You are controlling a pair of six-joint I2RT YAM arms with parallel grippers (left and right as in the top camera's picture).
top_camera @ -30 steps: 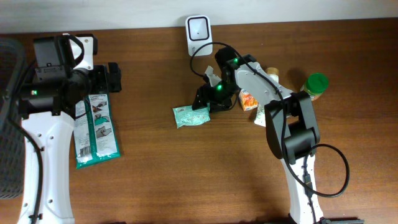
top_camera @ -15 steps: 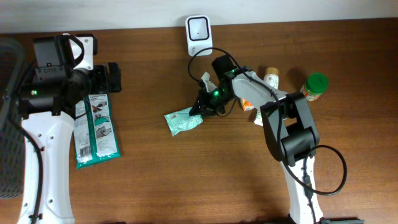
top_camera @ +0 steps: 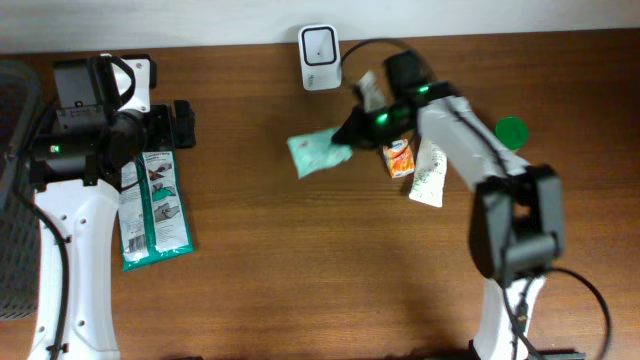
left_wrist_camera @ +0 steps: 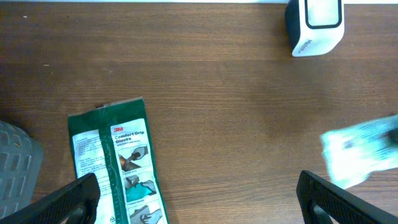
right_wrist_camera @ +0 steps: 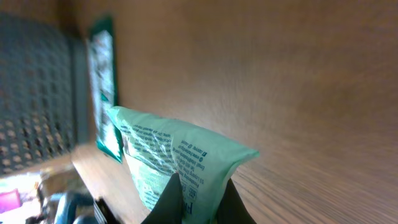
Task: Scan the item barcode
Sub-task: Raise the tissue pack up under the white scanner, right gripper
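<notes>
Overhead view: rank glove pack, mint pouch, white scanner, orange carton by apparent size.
1. glove pack
2. mint pouch, held nearer the camera, so its lead over the scanner is unsure
3. white scanner
4. orange carton

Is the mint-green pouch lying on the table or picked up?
Picked up: the right gripper pinches one end of the mint-green pouch, which juts free in the right wrist view.

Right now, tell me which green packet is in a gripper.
The pale mint pouch, pinched at one edge by the right gripper; the dark green glove packet lies flat, ungripped.
</notes>
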